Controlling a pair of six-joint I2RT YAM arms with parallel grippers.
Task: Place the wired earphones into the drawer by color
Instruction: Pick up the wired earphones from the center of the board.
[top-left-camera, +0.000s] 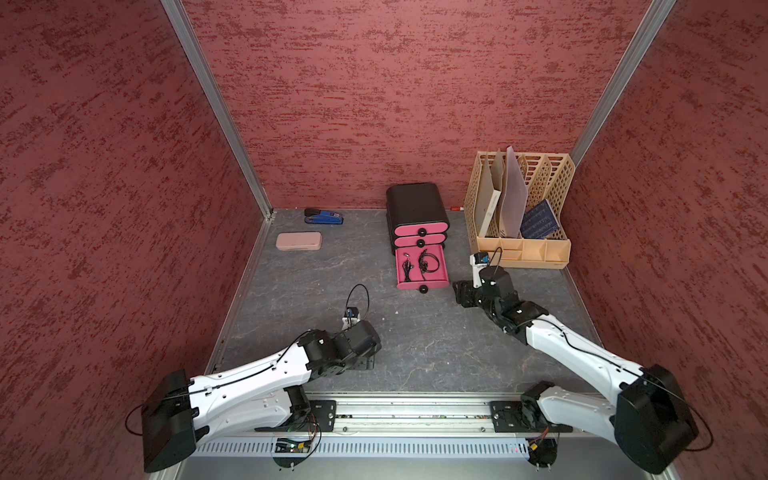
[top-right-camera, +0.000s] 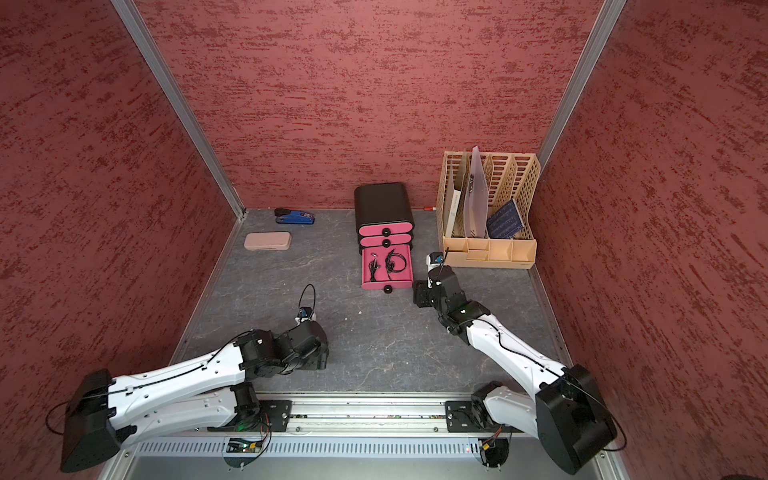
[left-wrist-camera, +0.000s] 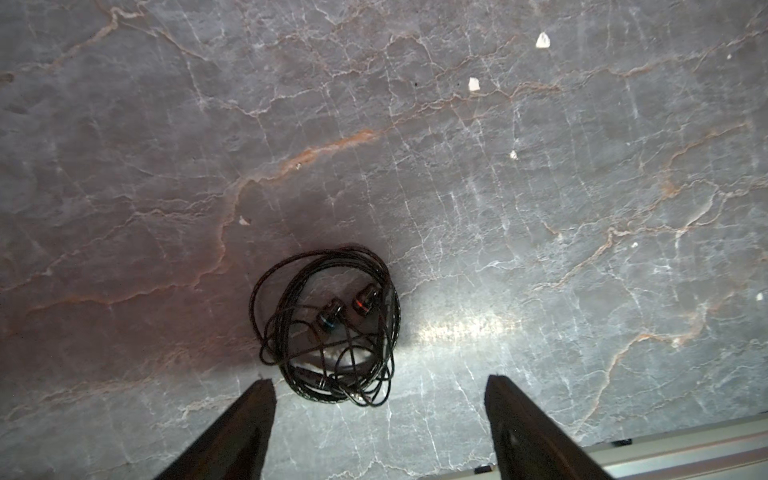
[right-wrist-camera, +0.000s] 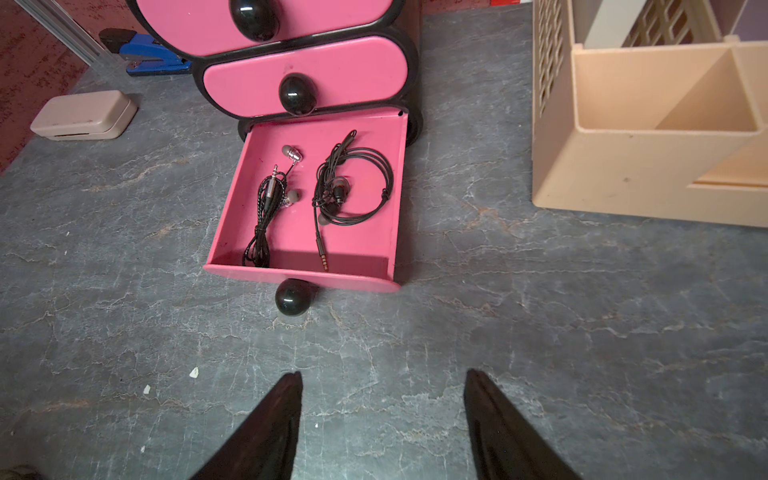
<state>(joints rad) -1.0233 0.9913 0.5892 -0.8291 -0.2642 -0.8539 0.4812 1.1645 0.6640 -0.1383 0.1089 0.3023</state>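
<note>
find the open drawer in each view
In a top view: drawer, mid-table, pulled out.
In a top view: same spot.
Left wrist: not in it.
Right wrist: in it, beside the rack.
Shared landmark: that beige rack; left wrist lacks it.

The left arm (top-left-camera: 249, 376) and the right arm (top-left-camera: 582, 361) have smooth white shells, big black joint housings (top-left-camera: 648, 415) and thin black cables (top-left-camera: 358, 285). The left tool (left-wrist-camera: 378, 380) and the right tool (right-wrist-camera: 382, 374) carry black pointed fingers (left-wrist-camera: 245, 424).

No writing or label can be read anywhere.
</note>
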